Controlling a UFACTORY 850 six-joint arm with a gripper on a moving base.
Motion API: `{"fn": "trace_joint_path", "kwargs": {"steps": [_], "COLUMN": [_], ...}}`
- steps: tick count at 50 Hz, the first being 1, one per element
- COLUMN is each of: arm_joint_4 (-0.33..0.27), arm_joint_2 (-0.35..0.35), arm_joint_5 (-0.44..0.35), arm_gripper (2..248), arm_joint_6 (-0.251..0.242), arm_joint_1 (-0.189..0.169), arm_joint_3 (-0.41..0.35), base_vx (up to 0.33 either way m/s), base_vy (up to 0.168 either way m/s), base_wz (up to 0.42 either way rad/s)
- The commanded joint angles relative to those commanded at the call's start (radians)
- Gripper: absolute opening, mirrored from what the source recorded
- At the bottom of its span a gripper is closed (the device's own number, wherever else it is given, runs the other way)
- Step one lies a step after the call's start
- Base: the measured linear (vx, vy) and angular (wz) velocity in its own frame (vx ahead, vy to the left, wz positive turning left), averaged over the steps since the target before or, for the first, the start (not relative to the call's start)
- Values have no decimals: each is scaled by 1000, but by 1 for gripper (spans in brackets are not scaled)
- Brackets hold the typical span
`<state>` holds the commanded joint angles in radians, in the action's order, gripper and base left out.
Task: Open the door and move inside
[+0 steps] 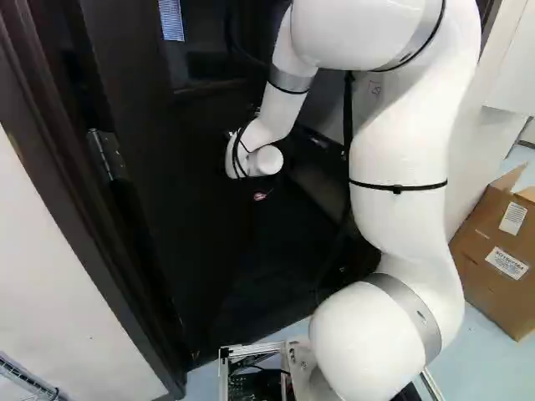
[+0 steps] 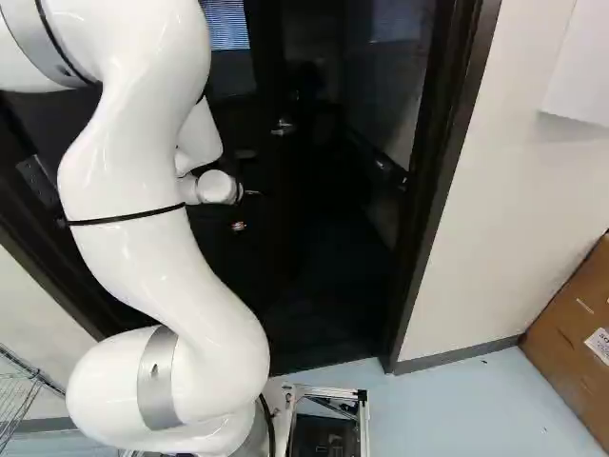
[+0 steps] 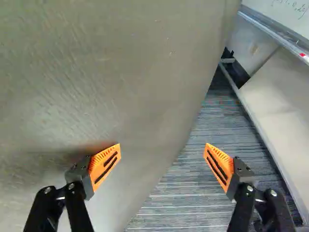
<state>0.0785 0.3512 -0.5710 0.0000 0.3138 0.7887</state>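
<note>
looks heavy and stiff, free to swing on its hinge (image 1: pixel 106 154); best pushed near the free edge of the door (image 3: pixel 106 77), standing ajar ahead of the tool (image 3: pixel 162 151), spread wide and gripping nothing. in sight: one door, one tool, one hinge, perhaps one handle (image 2: pixel 284 127) in shadow.

A hand could pass through the gap between the free edge of the door (image 3: pixel 120 72) and the right jamb (image 2: pixel 438 200). The door fills the doorway's left part, its handle (image 2: pixel 284 128) beside that gap. Inside, carpet (image 3: pixel 178 193) runs between door and wall (image 3: pixel 282 116), narrowed above by a ledge (image 3: pixel 275 30).
</note>
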Motion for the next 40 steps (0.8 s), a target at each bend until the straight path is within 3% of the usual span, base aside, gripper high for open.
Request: {"fn": "trace_joint_path", "kwargs": {"steps": [40], "arm_joint_4": [0], "arm_joint_2": [57], "arm_joint_5": [0], "arm_gripper": [247], "arm_joint_6": [0], "arm_joint_1": [94], "arm_joint_3": [73], "base_vx": [0], "base_vy": [0], "base_wz": [0]}}
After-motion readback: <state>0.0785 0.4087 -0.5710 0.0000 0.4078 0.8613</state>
